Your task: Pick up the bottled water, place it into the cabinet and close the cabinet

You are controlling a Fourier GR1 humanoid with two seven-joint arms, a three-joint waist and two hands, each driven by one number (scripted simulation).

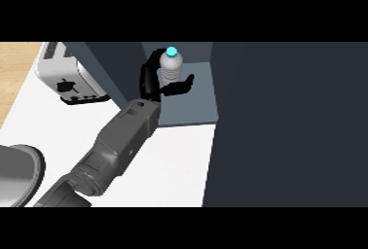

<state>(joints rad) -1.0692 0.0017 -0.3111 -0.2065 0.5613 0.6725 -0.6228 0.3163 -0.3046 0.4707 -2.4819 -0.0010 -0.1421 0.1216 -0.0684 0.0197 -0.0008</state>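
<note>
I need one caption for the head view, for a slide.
Left hand holds the bottled water inside the open cabinet.

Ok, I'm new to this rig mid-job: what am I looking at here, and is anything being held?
This is one picture, taken from the robot's head, looking steeply down at a kitchen counter. The grey forearm coming up from the lower left ends in the left robot hand, which is black. Its fingers and thumb curl round the bottled water, the clear bottle with the bright blue cap, so that is what is held. The bottle stands upright inside the open cabinet, the blue-grey recess. The large dark panel on the right looks like the cabinet door, not yet closed. On the white counter you also see a toaster at the upper left and part of a metal bowl at the lower left. The right robot hand is out of view.
</note>
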